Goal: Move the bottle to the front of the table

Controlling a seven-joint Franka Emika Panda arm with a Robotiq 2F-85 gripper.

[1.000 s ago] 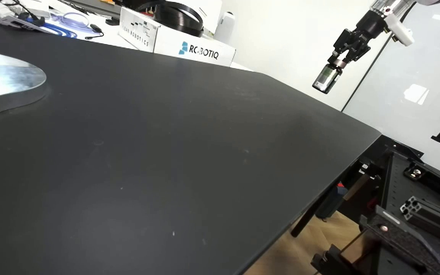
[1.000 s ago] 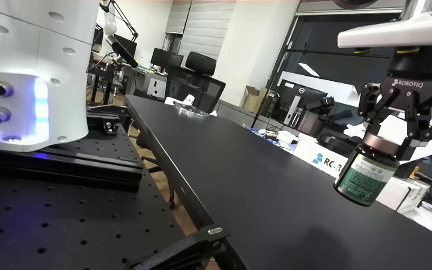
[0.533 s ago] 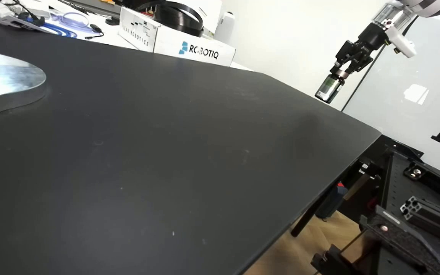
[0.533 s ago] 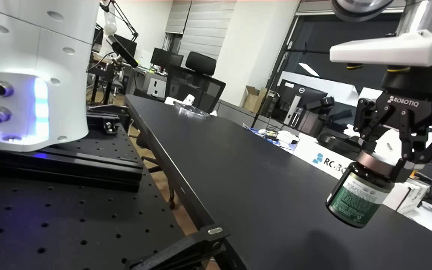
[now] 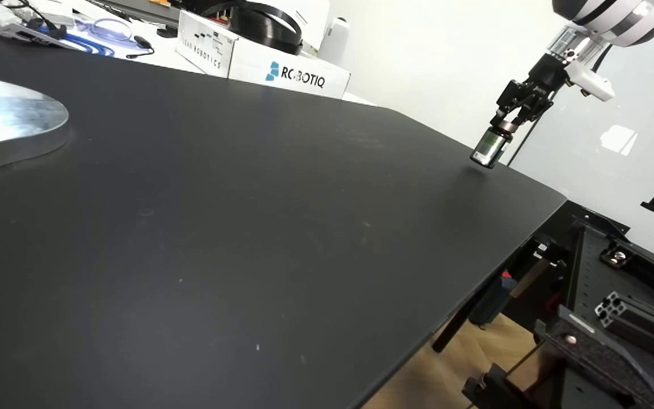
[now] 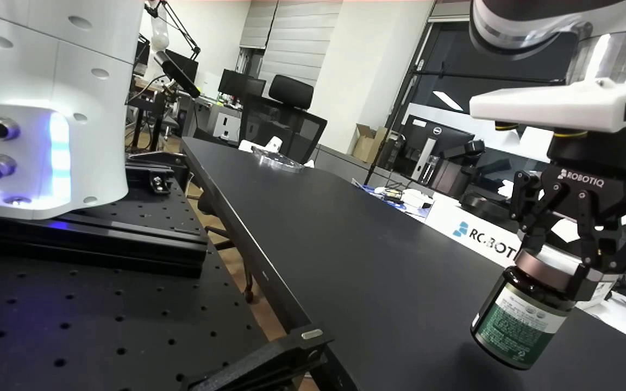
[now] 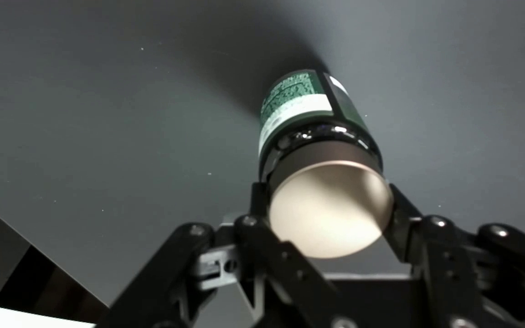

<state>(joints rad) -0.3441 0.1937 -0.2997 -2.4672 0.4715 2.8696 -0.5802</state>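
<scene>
Fingers (image 7: 259,200) have the bottle (image 6: 522,326) pinched by its cap (image 7: 331,214), so it hangs below them, long axis tilted, down by the table (image 6: 340,250), near right in an exterior view; can't tell if touching. I'd straighten it before release.

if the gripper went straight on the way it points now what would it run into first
Most likely the table. The gripper points down at a slant, with the bottle held ahead of it, so that would probably touch first; how close it is, I can't tell.
</scene>
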